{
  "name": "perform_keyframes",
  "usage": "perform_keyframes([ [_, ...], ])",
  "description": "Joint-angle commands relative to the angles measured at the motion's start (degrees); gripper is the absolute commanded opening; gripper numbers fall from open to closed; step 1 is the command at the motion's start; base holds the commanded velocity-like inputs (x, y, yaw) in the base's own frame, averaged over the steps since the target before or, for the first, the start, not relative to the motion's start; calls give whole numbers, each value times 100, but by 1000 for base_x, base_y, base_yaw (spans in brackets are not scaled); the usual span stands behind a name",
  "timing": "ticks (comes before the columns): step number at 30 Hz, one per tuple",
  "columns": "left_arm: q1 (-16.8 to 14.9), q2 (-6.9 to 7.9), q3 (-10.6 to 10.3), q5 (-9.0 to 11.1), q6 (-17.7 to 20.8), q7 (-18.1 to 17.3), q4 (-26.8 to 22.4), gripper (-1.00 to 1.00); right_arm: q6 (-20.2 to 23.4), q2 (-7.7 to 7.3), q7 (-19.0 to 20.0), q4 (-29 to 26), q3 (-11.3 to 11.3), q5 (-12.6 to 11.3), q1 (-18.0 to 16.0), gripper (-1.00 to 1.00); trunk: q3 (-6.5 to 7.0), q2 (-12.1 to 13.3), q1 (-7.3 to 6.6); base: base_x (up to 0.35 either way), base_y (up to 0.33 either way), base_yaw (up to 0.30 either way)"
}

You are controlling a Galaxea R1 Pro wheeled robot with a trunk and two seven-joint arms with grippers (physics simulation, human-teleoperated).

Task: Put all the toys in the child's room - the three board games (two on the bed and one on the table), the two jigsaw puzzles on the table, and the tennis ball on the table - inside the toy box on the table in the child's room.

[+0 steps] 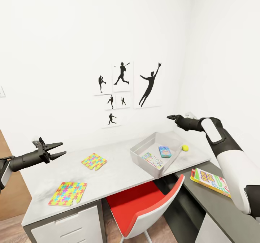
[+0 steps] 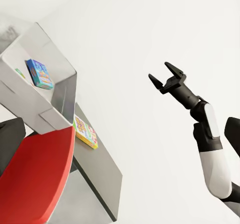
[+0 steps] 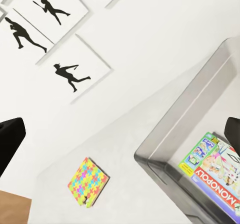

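The grey toy box (image 1: 139, 155) stands on the white table (image 1: 119, 174) and holds two board games, a green-edged one (image 1: 152, 160) and a blue one (image 1: 165, 151). The tennis ball (image 1: 185, 147) lies just right of the box. Two jigsaw puzzles (image 1: 94, 161) (image 1: 68, 193) lie flat on the table's left half. A yellow-red board game (image 1: 210, 181) rests on the dark-topped cabinet. My left gripper (image 1: 63, 148) hovers open above the table's left end. My right gripper (image 1: 169, 117) (image 2: 159, 70) hangs open above the box. The bed is out of view.
A red and white chair (image 1: 151, 203) is tucked under the table in front of the box. The dark grey cabinet top (image 1: 216, 203) meets the table at the right. Silhouette pictures (image 1: 122, 77) hang on the white wall behind.
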Motion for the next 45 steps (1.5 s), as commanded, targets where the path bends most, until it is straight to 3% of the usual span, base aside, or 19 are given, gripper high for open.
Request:
perform_keyframes([
  [1, -1, 0, 2, -7, 61, -25, 1, 100, 10, -3, 32, 0, 14, 38, -2, 100, -3, -4, 2, 0, 0, 0],
  [10, -1, 0, 0, -7, 61, -25, 1, 100, 1, -1, 29, 0, 21, 58, -1, 100, -3, -4, 2, 0, 10, 101],
  [39, -1, 8, 0, -14, 42, -25, 1, 100, -8, 6, 16, 2, 45, 79, 3, 100, -4, -4, 2, 0, 102, 282],
  [45, 6, 11, 3, -27, 16, -25, 1, 100, 25, 9, -298, 30, 63, 59, 7, 100, -15, -4, 2, 0, 22, 287],
])
